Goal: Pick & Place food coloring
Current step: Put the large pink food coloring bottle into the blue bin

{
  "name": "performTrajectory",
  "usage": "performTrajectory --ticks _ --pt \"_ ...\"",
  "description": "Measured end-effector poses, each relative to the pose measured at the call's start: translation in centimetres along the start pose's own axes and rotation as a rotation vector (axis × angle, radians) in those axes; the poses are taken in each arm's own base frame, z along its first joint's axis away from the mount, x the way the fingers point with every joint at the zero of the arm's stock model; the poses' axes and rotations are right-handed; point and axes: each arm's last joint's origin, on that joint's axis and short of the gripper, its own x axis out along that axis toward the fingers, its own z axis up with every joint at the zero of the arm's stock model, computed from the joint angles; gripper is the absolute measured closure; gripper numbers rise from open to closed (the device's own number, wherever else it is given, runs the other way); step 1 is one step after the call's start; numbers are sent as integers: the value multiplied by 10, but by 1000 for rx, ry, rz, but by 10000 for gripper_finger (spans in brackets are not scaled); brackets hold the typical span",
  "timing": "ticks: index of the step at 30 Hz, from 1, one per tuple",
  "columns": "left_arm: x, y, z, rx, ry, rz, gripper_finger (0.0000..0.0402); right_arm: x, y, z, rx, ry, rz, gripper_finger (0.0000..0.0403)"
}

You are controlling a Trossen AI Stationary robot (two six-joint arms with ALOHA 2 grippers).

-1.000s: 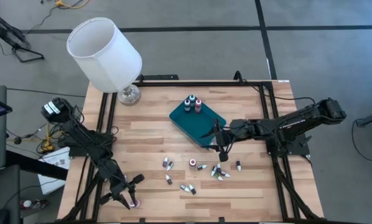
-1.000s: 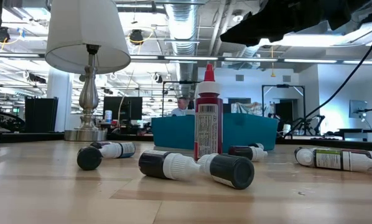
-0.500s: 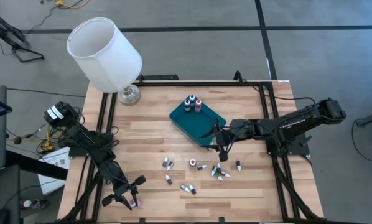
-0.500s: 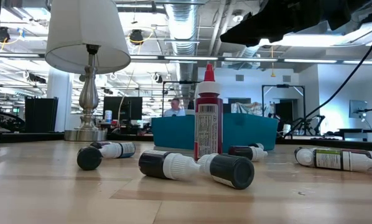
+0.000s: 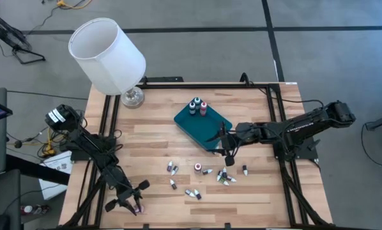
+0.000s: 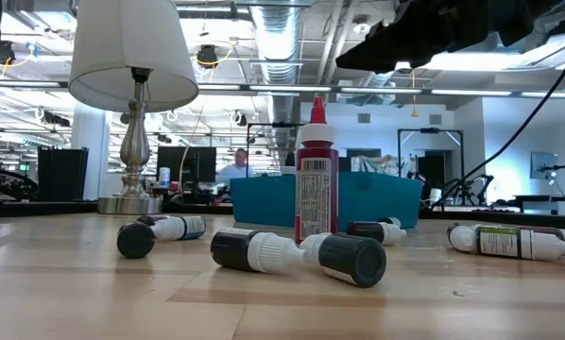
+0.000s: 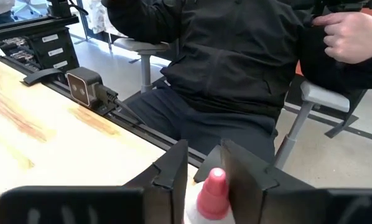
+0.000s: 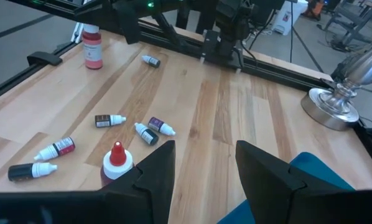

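Several small food coloring bottles (image 5: 204, 176) lie scattered on the wooden table, and a red one (image 6: 316, 161) stands upright among them. Three more stand on the teal tray (image 5: 207, 131). A pink-capped bottle (image 7: 213, 193) stands near the table's front left edge (image 5: 138, 209). My left gripper (image 7: 208, 183) is closed around it. My right gripper (image 8: 204, 168) hovers open above the scattered bottles, by the tray's near corner (image 5: 226, 148), with nothing between its fingers. My left gripper has the pink bottle between its two fingers (image 7: 242, 177), one on each side, coming nearly level from the table's left. The pointed cap (image 7: 216, 179) rises upright in the narrow gap. The bottle's body and the place of contact lie below the picture's edge.
A lamp with a white shade (image 5: 108, 54) stands on its base (image 5: 132, 97) at the far left. A black frame rail (image 7: 86, 90) runs along the table's edge beside my left gripper. A seated person (image 7: 236, 62) is just beyond that edge.
Nothing on the table has moved. In the low view a person in the room behind the table has walked to the left.
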Motion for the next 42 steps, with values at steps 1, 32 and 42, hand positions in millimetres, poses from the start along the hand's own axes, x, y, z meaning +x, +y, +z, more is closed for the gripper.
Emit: performTrajectory --ticks 1,32,42 --pt "0 0 0 0 0 0 327 0 0 0 0 0 0 243" --pt "-1 8 4 34 -31 227 361 0 0 0 8 0 0 243" --pt "-10 36 3 -28 -33 556 362 0 0 0 8 0 0 243"
